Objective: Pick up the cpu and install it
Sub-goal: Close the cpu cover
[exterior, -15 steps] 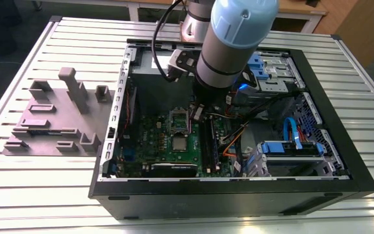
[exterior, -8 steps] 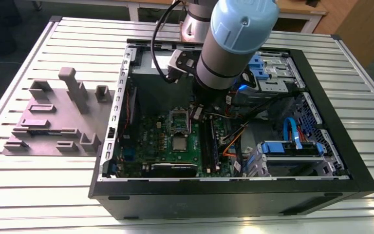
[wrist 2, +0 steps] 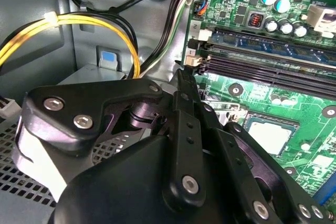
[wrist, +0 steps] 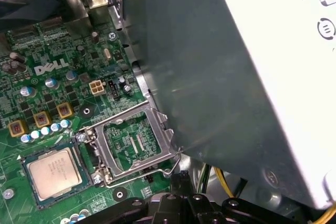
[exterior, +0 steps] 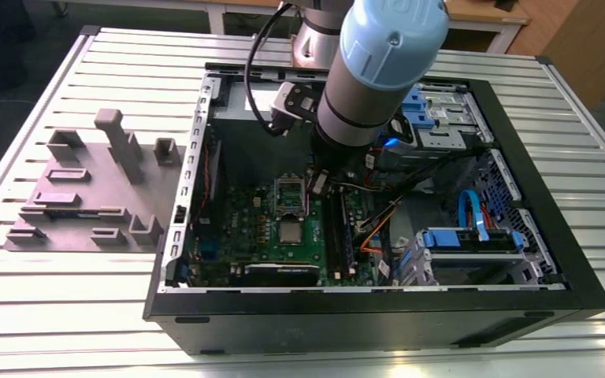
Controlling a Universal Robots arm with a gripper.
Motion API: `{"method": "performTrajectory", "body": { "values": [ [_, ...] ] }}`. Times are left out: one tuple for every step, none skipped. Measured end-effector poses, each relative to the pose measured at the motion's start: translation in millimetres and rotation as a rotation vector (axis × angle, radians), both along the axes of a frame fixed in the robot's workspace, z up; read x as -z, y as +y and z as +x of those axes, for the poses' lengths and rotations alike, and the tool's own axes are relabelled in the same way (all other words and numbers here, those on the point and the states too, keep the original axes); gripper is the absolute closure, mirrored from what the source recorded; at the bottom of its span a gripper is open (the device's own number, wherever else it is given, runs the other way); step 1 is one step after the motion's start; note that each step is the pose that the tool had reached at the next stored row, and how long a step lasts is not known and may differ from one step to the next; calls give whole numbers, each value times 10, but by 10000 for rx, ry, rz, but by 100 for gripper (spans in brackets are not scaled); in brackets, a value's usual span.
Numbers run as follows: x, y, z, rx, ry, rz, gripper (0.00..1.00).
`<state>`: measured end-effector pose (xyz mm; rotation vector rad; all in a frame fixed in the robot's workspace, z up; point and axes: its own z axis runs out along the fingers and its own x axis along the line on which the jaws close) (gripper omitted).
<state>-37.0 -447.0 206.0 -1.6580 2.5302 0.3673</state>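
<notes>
Though the pincer [wrist 2: 185,74] looks closed and empty, cpu [wrist: 54,170] seated in socket, corner half hidden.

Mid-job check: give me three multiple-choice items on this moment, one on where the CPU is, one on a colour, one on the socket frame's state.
1. Where is the small square silver-topped cpu?
A in its socket on the green motherboard
B on the grey fixture block
C in the end effector

2. What colour are the bundled wires by the case wall?
A blue
B yellow
C white

3. The metal socket frame is:
A shut over the chip
B swung open beside it
C missing

Key: A, the chip lies seated on the board in the first wrist view; B, the second wrist view shows them yellow; B, the frame stands beside the uncovered chip.
</notes>
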Motion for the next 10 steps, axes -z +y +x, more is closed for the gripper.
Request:
{"method": "performTrajectory", "body": {
  "values": [
    [5,2,0,-1,0,2,90],
    [8,4,0,-1,0,1,90],
    [11,7,0,0,0,4,90],
    [13,9,-1,0,0,6,90],
    [15,9,-3,1,0,9,90],
    [16,10,-4,0,0,14,90],
    [19,12,-4,0,-1,18,90],
    [22,16,-4,-1,-1,22,90],
    [24,20,-5,0,-1,22,90],
    [26,26,-5,0,0,21,90]
  ]
}}
